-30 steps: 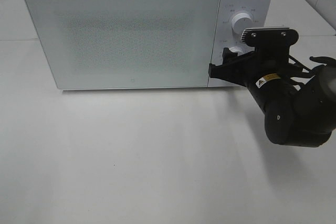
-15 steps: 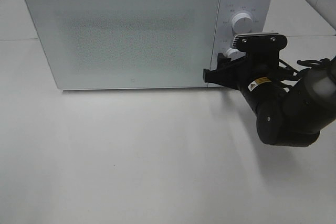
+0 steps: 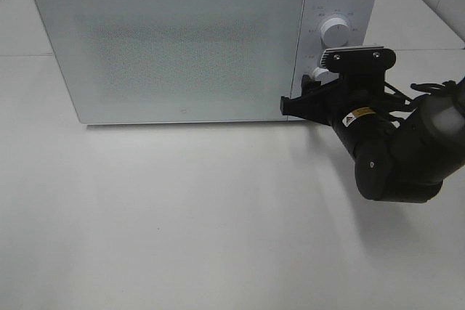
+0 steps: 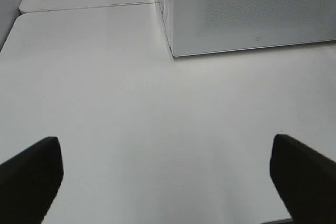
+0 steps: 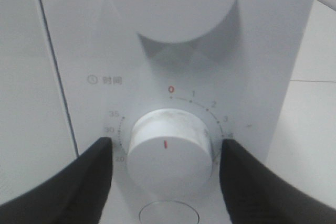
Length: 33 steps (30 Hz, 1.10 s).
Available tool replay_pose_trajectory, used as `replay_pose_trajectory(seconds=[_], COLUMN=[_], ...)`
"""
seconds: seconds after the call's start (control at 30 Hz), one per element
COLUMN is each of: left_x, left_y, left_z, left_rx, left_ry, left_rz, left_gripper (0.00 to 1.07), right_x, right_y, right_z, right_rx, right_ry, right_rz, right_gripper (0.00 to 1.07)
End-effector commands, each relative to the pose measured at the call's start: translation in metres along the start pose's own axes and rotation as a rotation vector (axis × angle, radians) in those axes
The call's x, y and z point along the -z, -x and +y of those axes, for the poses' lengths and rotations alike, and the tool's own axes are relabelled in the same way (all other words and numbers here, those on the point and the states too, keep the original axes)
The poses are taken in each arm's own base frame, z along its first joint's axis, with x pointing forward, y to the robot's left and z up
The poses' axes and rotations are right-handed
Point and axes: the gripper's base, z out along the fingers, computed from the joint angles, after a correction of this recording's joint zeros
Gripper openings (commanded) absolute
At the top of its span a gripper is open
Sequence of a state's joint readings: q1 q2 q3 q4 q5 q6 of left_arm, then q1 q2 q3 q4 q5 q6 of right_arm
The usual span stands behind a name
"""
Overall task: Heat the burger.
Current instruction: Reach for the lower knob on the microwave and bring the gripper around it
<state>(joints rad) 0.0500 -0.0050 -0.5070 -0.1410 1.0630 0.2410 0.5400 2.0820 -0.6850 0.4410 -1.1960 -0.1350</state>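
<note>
- White microwave (image 3: 203, 41) at the far side of the tabletop (image 3: 182, 215), frosted door (image 3: 167, 52) shut flush.
- No burger in any view. Possibly behind the frosted door, but impossible to tell from here.
- At the control panel on the microwave's right, right end effector (image 5: 165, 142) with fingers (image 5: 79, 182) spread either side of the lower timer knob (image 5: 167, 153). Close on both flanks with a sliver of gap each side, and nothing gripped yet.
- Red mark on the timer knob lined up with the red zero of its scale, so heating apparently not started.
- Upper knob (image 5: 173, 3) just above, untouched.
- Over bare tabletop near and left of the microwave, left end effector (image 4: 164, 141) spread wide and empty.
- Likely step in hand: clamping the timer knob and turning it off zero.
- Risk of slipping round the smooth white knob if clamped too lightly or off-centre, leaving the mark at zero and the oven idle.
- Risk of overshooting far along the scale from a large wrist turn, giving too long a heating time.
- Risk of shoving the whole microwave back or askew if pressed hard against the panel while closing.
- Risk of heating an empty oven, should the burger not be inside.
</note>
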Motion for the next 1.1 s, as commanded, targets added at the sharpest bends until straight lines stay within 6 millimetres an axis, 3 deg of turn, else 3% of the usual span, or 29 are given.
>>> replay_pose_trajectory(seconds=[0.03, 0.07, 0.13, 0.17, 0.23, 0.33, 0.47, 0.67, 0.73, 0.77, 0.83, 0.9, 0.93, 0.97, 1.03, 1.07, 1.1], left_x=[0.0029, 0.0029, 0.0029, 0.0029, 0.0029, 0.0029, 0.0029, 0.0029, 0.0029, 0.0029, 0.0029, 0.0029, 0.0029, 0.0029, 0.0029, 0.0029, 0.0029], left_y=[0.0001, 0.0001, 0.0001, 0.0001, 0.0001, 0.0001, 0.0001, 0.0001, 0.0001, 0.0001, 0.0001, 0.0001, 0.0001, 0.0001, 0.0001, 0.0001, 0.0001], left_z=[-0.0008, -0.0008, -0.0008, -0.0008, -0.0008, -0.0008, -0.0008, -0.0008, -0.0008, -0.0008, -0.0008, -0.0008, -0.0008, -0.0008, -0.0008, -0.0008, -0.0008], left_rx=[0.001, 0.001, 0.001, 0.001, 0.001, 0.001, 0.001, 0.001, 0.001, 0.001, 0.001, 0.001, 0.001, 0.001, 0.001, 0.001, 0.001], left_ry=[-0.007, -0.007, -0.007, -0.007, -0.007, -0.007, -0.007, -0.007, -0.007, -0.007, -0.007, -0.007, -0.007, -0.007, -0.007, -0.007, -0.007], left_rz=[-0.035, -0.035, -0.035, -0.035, -0.035, -0.035, -0.035, -0.035, -0.035, -0.035, -0.035, -0.035, -0.035, -0.035, -0.035, -0.035, -0.035], left_gripper=[1.03, 1.03, 1.03, 1.03, 1.03, 1.03, 1.03, 1.03, 1.03, 1.03, 1.03, 1.03, 1.03, 1.03, 1.03, 1.03, 1.03], right_x=[-0.0017, -0.0017, -0.0017, -0.0017, -0.0017, -0.0017, -0.0017, -0.0017, -0.0017, -0.0017, -0.0017, -0.0017, -0.0017, -0.0017, -0.0016, -0.0016, -0.0016], right_y=[0.0041, 0.0041, 0.0041, 0.0041, 0.0044, 0.0057, 0.0059, 0.0061, 0.0061, 0.0061, 0.0059, 0.0059, 0.006, 0.006, 0.0061, 0.0061, 0.0061], right_z=[0.001, 0.001, 0.001, 0.001, 0.0011, 0.0009, 0.001, 0.0009, 0.0009, 0.0009, 0.0011, 0.0014, 0.0017, 0.0017, 0.0023, 0.0023, 0.0029], right_rx=[-0.002, -0.002, -0.003, -0.003, -0.006, -0.006, -0.029, -0.274, -0.679, -0.679, -1.016, -1.113, -1.35, -1.35, -1.633, -1.633, -1.744], right_ry=[0.004, 0.004, 0.004, 0.004, 0.006, 0.004, 0.005, 0.011, 0.021, 0.021, 0.03, 0.035, 0.044, 0.044, 0.056, 0.056, 0.063], right_rz=[-0.028, -0.028, -0.028, -0.028, -0.031, -0.046, -0.048, -0.049, -0.047, -0.047, -0.041, -0.039, -0.033, -0.033, -0.022, -0.022, -0.014], right_gripper=[0.48, 0.48, 0.37, 0.37, 0.24, 0.16, 0.15, 0.16, 0.16, 0.16, 0.16, 0.16, 0.17, 0.17, 0.18, 0.18, 0.18])
